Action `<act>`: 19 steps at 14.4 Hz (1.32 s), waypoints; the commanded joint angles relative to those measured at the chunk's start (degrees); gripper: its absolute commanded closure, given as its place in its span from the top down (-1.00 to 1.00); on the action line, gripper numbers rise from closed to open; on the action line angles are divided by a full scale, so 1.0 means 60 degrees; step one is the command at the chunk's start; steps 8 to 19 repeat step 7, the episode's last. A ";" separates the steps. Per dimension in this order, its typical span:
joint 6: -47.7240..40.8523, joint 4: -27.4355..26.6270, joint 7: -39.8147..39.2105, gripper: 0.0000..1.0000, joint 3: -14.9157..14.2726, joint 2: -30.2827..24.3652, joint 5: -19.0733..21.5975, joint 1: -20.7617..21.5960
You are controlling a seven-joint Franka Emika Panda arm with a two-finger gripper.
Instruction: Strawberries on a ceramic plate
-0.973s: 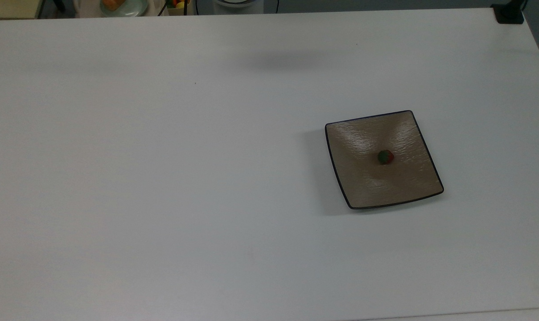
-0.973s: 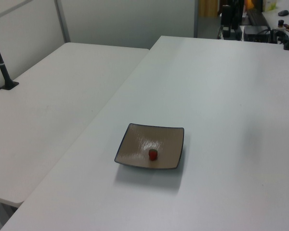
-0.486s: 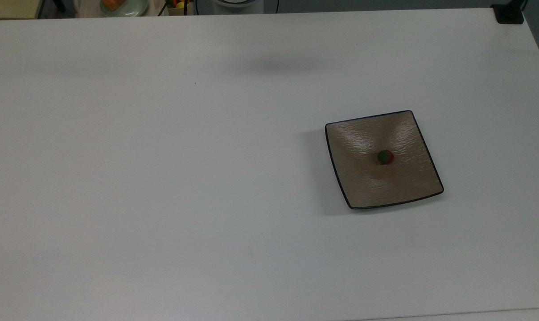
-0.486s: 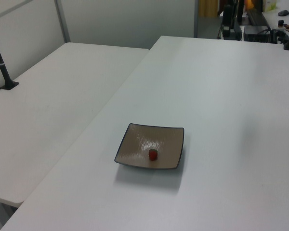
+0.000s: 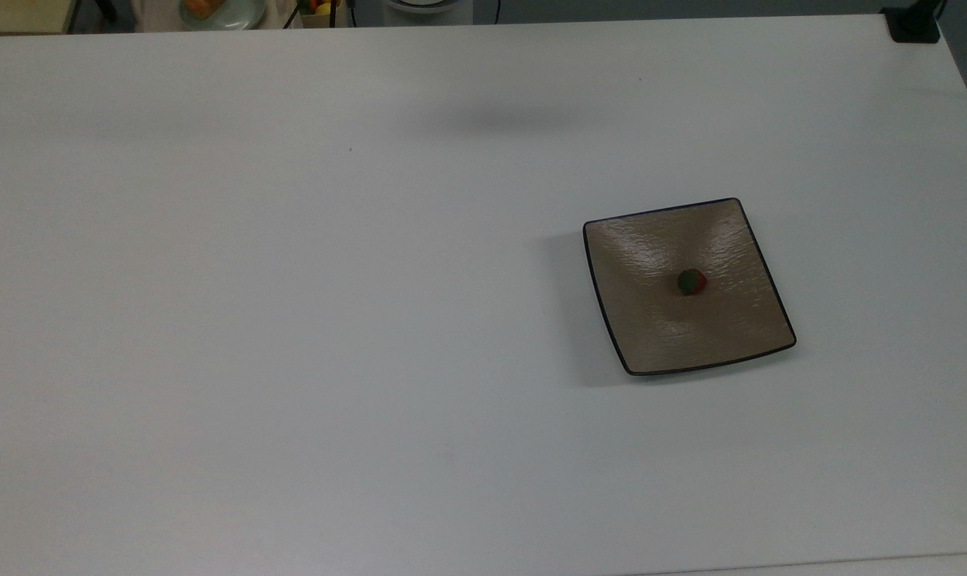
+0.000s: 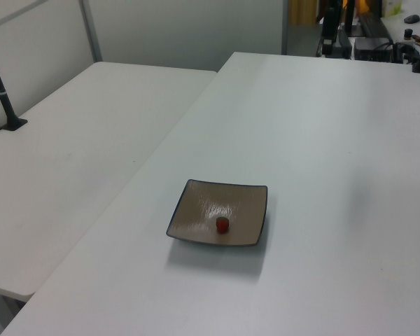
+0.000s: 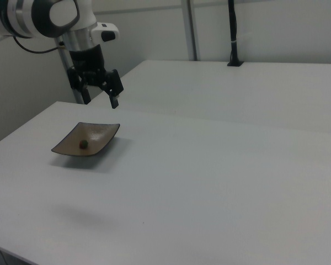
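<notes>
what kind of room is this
Probably a robotics lab or office workspace: plain white tables pushed together, a robot arm with its gripper open above a plate, and camera posts clamped to the table edges.

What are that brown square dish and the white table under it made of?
The ceramic plate looks like glazed ceramic: its rippled tan surface catches glossy white highlights inside a thin dark rim. The table seems a matte white laminate or similar board, smooth and even, with only soft shadows; its core cannot be told.
</notes>
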 commanded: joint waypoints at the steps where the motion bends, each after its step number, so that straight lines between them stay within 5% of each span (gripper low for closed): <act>1: 0.0257 -0.0248 -0.0180 1.00 0.0126 -0.0158 0.0216 -0.0174; 19: 0.0257 -0.0277 -0.0180 1.00 0.0125 -0.0143 0.0231 -0.0130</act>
